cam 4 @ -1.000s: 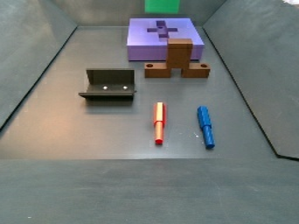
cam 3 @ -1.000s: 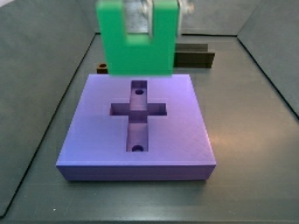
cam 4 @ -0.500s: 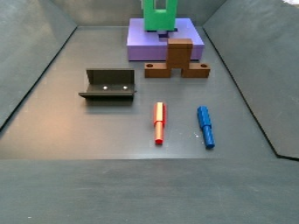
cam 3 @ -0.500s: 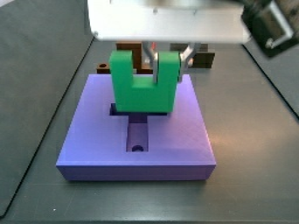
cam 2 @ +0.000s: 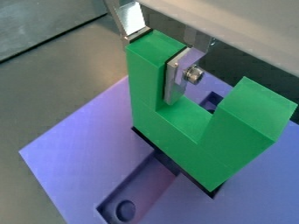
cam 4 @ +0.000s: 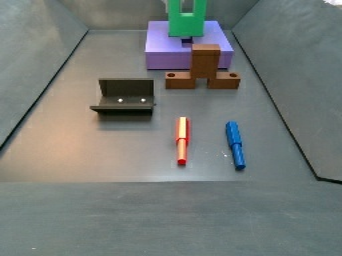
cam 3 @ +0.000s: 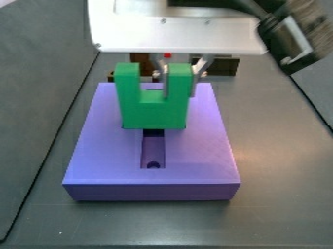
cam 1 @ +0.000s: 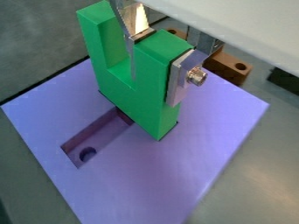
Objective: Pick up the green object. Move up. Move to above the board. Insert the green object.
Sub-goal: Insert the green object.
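The green object [cam 3: 148, 99] is a U-shaped piece held upright, legs up. My gripper [cam 3: 180, 68] is shut on one of its legs, and the silver fingers [cam 1: 184, 79] clamp that leg from both sides in both wrist views [cam 2: 180, 75]. The piece's base is just at the mouth of the cross-shaped recess of the purple board [cam 3: 196, 156]. The green object [cam 1: 131, 83] hides the middle of the cross; one arm of the recess with a round hole [cam 1: 84, 154] shows beside it. In a side view the green object [cam 4: 185, 20] stands on the board [cam 4: 163, 52] at the far end of the floor.
A brown block [cam 4: 205, 68] stands against the board's edge, also seen behind the board [cam 3: 227, 66]. The dark fixture [cam 4: 124, 97] stands mid-floor. A red pin [cam 4: 182, 140] and a blue pin [cam 4: 235, 145] lie side by side. Grey walls enclose the floor.
The gripper has come down with the green object: from well above the board a second ago to its base just at the mouth of the cross recess now.
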Available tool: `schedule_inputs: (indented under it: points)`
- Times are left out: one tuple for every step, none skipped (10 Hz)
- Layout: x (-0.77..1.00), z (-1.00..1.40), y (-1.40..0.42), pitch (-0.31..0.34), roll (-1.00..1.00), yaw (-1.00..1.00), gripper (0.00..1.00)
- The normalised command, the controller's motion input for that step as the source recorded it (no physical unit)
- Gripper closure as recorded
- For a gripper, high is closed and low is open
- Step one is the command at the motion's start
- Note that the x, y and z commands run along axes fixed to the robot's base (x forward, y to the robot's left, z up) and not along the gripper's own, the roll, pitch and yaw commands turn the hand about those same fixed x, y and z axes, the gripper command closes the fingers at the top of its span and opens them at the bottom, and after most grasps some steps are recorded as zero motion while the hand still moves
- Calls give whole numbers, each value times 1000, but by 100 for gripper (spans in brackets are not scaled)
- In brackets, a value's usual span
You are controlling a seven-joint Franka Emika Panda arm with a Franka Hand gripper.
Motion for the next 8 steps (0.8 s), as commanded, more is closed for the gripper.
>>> schedule_inputs:
  points:
    - [-117, -109, 0, -50, 0, 49, 100]
    - [0, -189, 0, -64, 0, 60, 100]
    - [169, -280, 0, -63, -4, 54, 100]
    - [43, -437, 0, -53, 26, 43, 100]
    - [0, -674, 0, -59, 76, 31, 100]
    - [0, -943, -17, -51, 70, 0, 100]
    - [0, -1000, -11, -40, 73, 0, 100]
    - [0, -971, -29, -50, 74, 0, 100]
